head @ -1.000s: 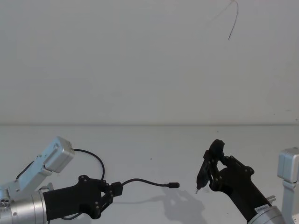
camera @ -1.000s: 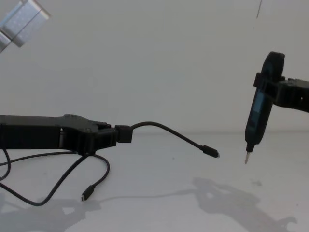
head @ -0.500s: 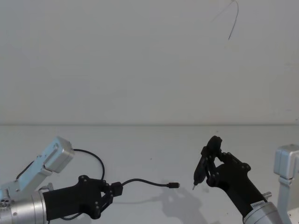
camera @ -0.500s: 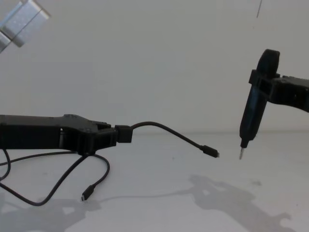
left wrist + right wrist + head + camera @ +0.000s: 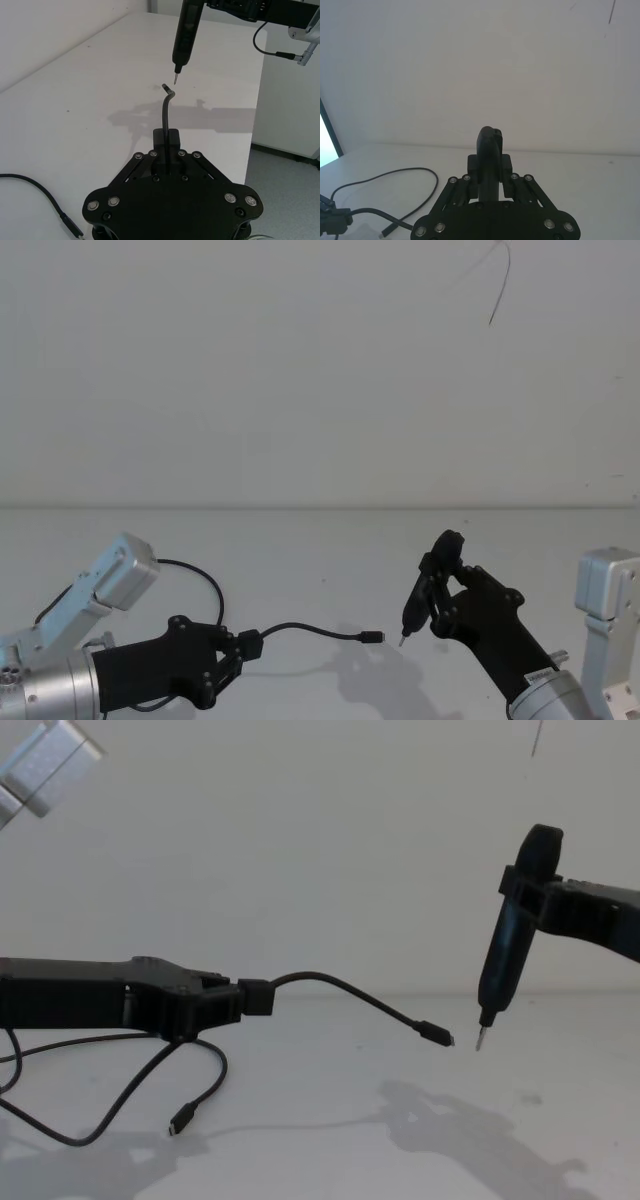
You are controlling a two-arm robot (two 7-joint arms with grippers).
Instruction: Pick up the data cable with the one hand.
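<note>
The data cable [image 5: 310,629] is a thin black cord. My left gripper [image 5: 236,648], the blocky black one hand, is shut on the cable's thin cord [image 5: 255,997] and holds it above the table. From there the cord arcs out to a small free plug [image 5: 436,1035] hanging in the air. The rest of the cord loops down onto the table [image 5: 120,1105] and ends in another plug [image 5: 178,1127]. My right gripper [image 5: 535,900] is shut on a black pin-tipped tool [image 5: 503,955]. The pin tip [image 5: 478,1042] hangs just right of the free plug, also close in the left wrist view [image 5: 175,79].
The white table [image 5: 320,540] meets a plain white wall behind. Its edge [image 5: 254,125] drops off beside the right arm. Silver camera housings sit on the left wrist [image 5: 120,575] and the right wrist [image 5: 605,590].
The right arm has carried the pin-tipped tool leftward, bringing its tip close to the cable's free plug. The left gripper and the cable have stayed put.
</note>
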